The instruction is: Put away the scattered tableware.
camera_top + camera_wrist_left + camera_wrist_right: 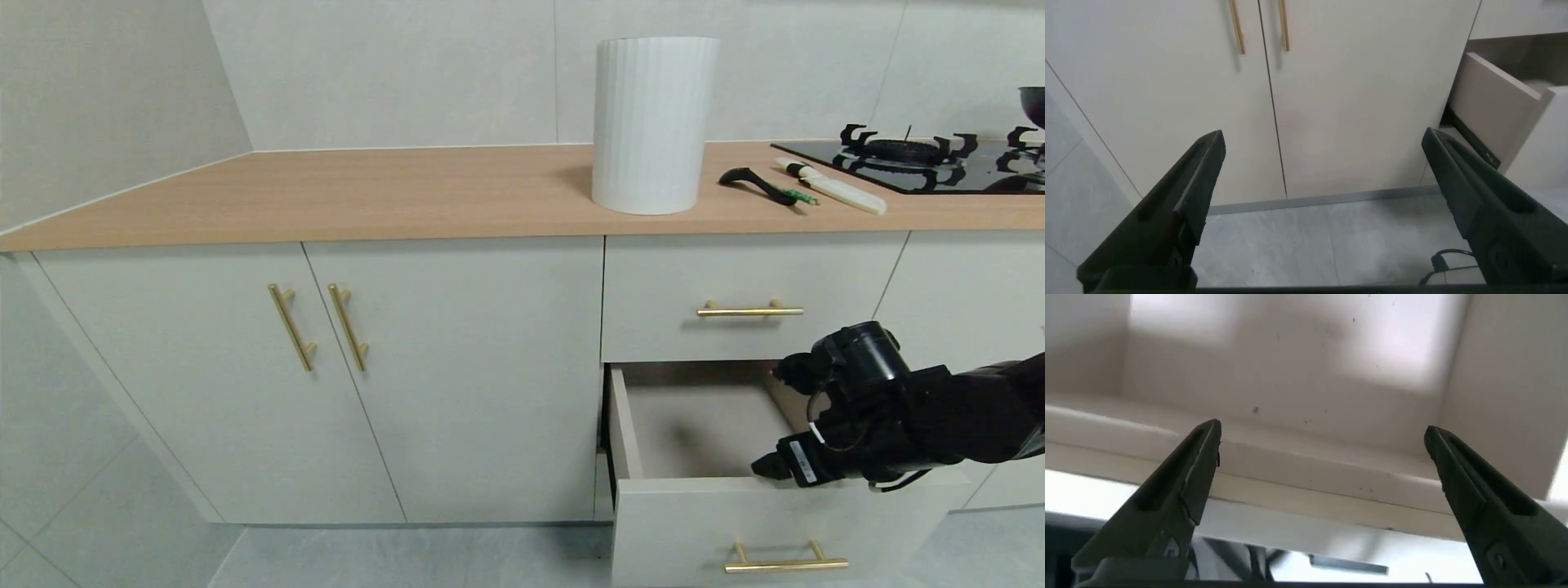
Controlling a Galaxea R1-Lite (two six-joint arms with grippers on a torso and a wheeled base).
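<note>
Two utensils lie on the wooden counter near the hob: a black-handled one and a white one with a green bit between them. Below them, the lower drawer is pulled out, and nothing lies on the part of its floor that shows. My right gripper hangs over the drawer's front edge at the right; in the right wrist view it is open, with the drawer floor beyond it. My left gripper is open and holds nothing, low in front of the cabinet doors.
A tall white ribbed cylinder stands on the counter left of the utensils. A black gas hob sits at the far right. The upper drawer is closed above the open one. Two-door cabinet on the left; grey tiled floor below.
</note>
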